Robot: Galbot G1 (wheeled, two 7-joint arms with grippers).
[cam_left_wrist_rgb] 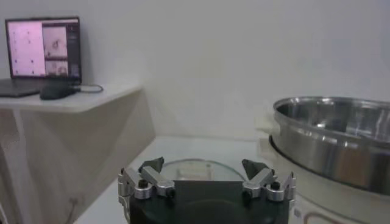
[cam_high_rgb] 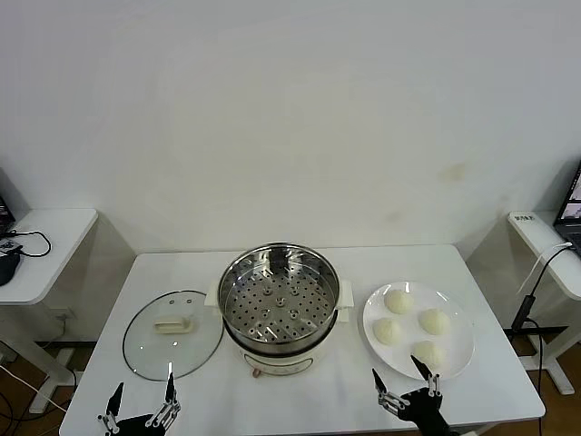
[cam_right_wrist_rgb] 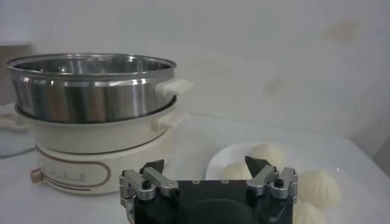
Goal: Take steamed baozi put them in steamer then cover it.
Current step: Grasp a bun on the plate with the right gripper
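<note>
Several steamed baozi [cam_high_rgb: 398, 300] lie on a white plate [cam_high_rgb: 461, 328] at the table's right; they show in the right wrist view [cam_right_wrist_rgb: 318, 187] too. The empty steel steamer [cam_high_rgb: 279, 302] stands on its white pot base at the table's middle, also seen in the right wrist view [cam_right_wrist_rgb: 91, 85] and the left wrist view [cam_left_wrist_rgb: 341, 139]. The glass cover [cam_high_rgb: 172, 333] with a cream handle lies flat to the steamer's left, also in the left wrist view [cam_left_wrist_rgb: 195, 169]. My left gripper [cam_high_rgb: 142, 397] is open and empty near the cover's front edge. My right gripper [cam_high_rgb: 405, 382] is open and empty just in front of the plate.
The white table [cam_high_rgb: 309, 395] ends close behind both grippers. A small side table [cam_high_rgb: 41, 245] with cables stands at the far left, with a laptop [cam_left_wrist_rgb: 42, 52] on it. Another side table [cam_high_rgb: 545, 241] stands at the far right.
</note>
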